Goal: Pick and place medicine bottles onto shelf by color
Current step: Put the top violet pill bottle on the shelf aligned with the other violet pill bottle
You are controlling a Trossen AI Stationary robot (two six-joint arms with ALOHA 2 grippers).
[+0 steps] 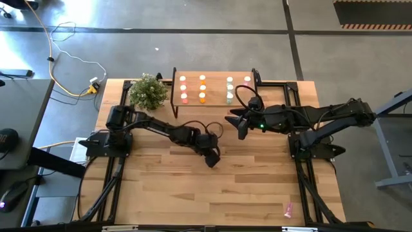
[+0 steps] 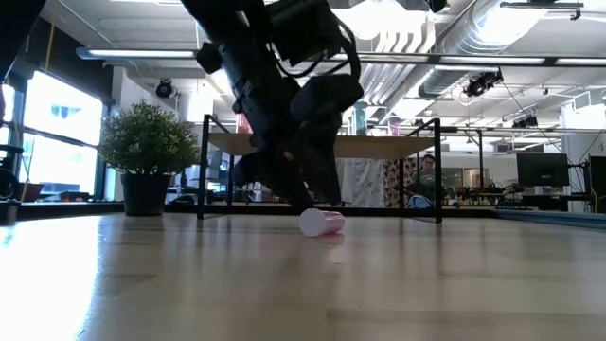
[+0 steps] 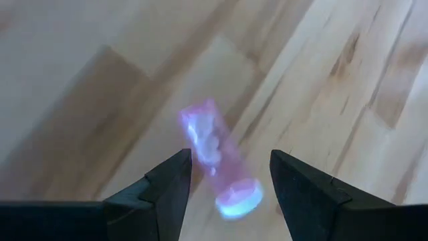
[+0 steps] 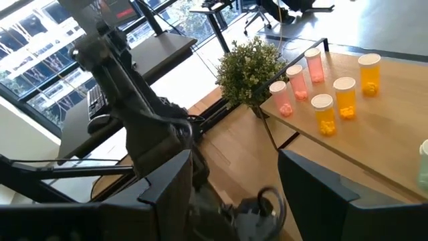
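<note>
Left gripper (image 3: 227, 177) fingers spread, straddling a pink bottle (image 3: 217, 161) lying on the surface mid-table. It should centre on the barrel, lower, then close. Right gripper (image 1: 233, 122) spread near the shelf (image 1: 215, 76).

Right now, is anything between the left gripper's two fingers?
Yes. In the left wrist view a pink bottle lies on its side on the table between the left gripper's open fingers, untouched.

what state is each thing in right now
pink bottle: lying on its side on the table, capped, between the open jaws, not gripped
left gripper: open, low over that bottle
right gripper: open, empty, raised near the shelf
shelf: holds upright pink, orange and green bottles
stray pink bottle: lying at the table's near edge
</note>
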